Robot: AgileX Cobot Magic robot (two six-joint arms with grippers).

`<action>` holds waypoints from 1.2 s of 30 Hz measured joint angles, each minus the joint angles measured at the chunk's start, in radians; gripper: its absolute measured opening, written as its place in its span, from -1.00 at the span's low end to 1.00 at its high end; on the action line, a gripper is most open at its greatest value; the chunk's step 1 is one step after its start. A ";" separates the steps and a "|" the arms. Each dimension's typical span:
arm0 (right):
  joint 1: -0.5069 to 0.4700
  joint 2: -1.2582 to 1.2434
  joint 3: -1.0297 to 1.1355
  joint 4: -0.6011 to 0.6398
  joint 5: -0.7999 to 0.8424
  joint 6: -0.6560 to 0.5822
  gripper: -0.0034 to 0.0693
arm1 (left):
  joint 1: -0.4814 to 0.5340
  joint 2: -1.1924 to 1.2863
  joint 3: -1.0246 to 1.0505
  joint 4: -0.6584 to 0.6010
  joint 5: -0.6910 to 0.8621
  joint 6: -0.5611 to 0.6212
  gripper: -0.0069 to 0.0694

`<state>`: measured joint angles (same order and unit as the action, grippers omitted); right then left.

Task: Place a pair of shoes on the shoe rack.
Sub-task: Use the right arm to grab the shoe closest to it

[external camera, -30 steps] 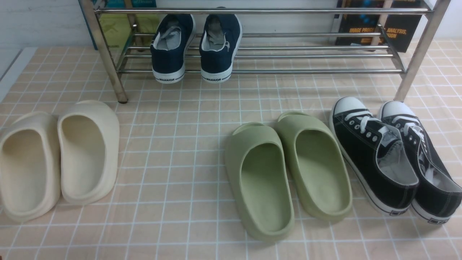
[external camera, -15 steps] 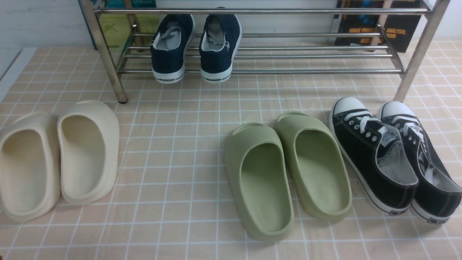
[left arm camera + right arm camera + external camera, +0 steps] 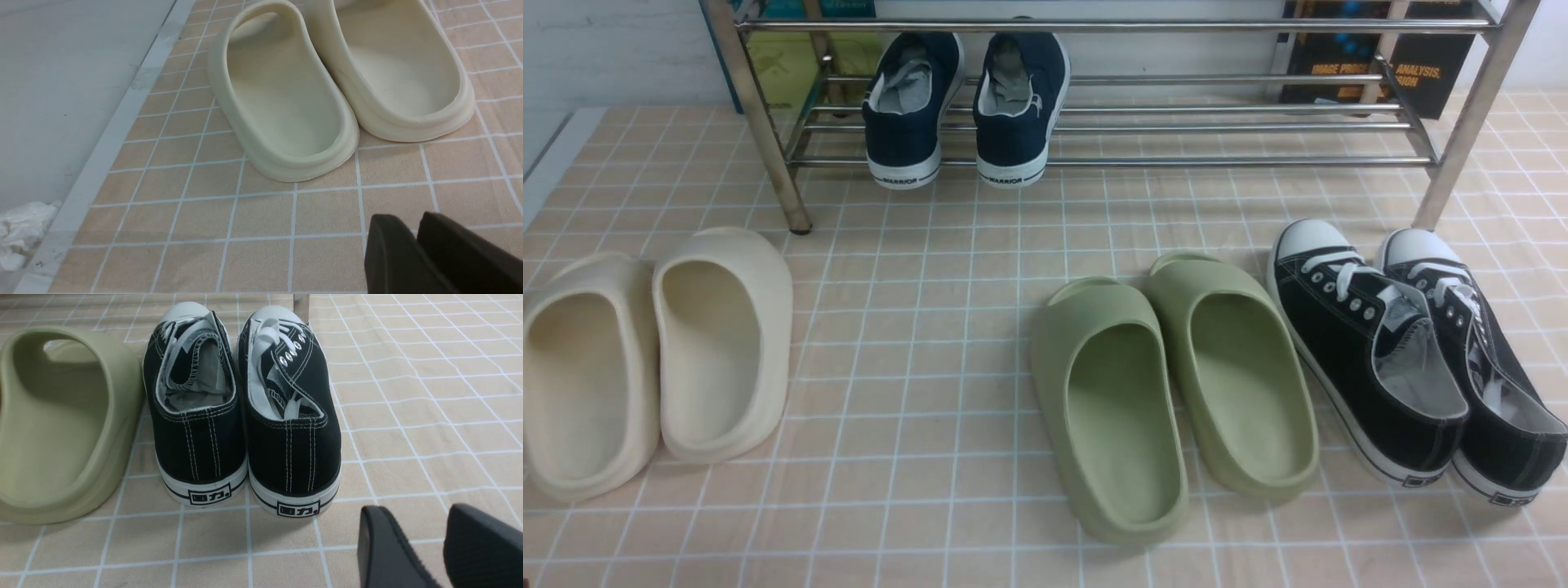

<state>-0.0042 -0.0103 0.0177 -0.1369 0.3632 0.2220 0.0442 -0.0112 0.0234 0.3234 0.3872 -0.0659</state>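
The two black canvas sneakers point(image 3: 1413, 359) with white toe caps stand on the tile-patterned counter point(image 3: 915, 343) at 4 o'clock, toes toward the shiny steel-tube shoe rack point(image 3: 1176, 161) at 12 o'clock. The right jaws hover empty and partly open behind their heels; the left jaws sit close together, whether touching I cannot tell. Best pinch a heel collar, clear the front bar, and land at 1 o'clock beside the navy canvas sneakers point(image 3: 964, 106). Heel labels read "WARRIOR" on the navy pair, boxed "回力" on the black.
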 joint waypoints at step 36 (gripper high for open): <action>0.000 0.000 0.006 0.833 -0.001 0.127 -0.25 | 0.000 0.000 0.000 0.000 0.000 0.000 -0.39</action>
<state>-0.0042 -0.0103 0.0237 0.6958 0.3622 0.3495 0.0442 -0.0112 0.0234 0.3234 0.3872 -0.0659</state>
